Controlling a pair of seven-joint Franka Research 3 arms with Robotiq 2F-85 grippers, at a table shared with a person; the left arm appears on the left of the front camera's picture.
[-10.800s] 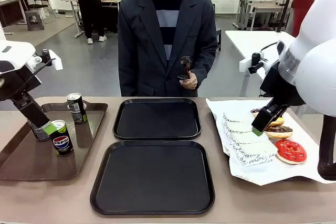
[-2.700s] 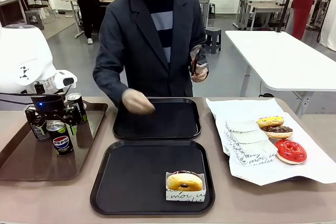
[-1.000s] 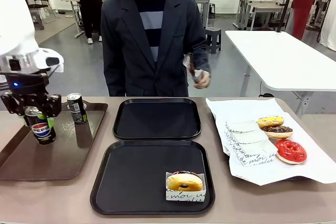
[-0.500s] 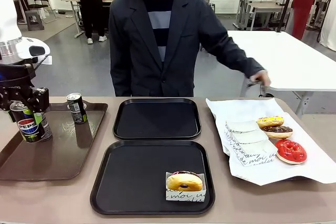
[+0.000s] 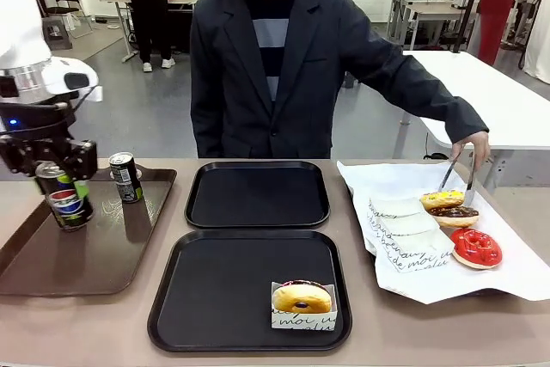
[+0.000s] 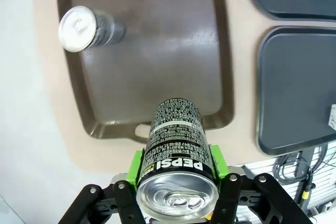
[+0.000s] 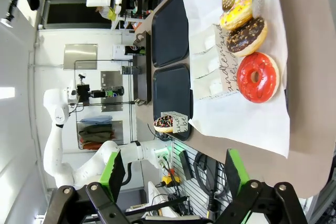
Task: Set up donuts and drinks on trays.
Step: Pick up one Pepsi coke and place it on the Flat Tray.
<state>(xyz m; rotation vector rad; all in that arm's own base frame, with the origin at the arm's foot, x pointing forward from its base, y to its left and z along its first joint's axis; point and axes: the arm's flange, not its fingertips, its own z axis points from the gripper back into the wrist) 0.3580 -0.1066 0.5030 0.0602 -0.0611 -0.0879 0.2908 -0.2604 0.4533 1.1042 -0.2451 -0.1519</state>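
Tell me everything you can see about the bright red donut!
The bright red, glossy glazed ring donut has a round hole, thin darker red squiggles on top and a pale golden bottom edge. It looks whole. It lies flat, glaze up, on crumpled white paper, beside a chocolate-topped ring donut. No gripper touches it.

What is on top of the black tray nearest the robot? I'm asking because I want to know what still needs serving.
One donut in a printed paper sleeve sits on the tray. The tray surface directly beneath the sleeve is covered and can't be seen.
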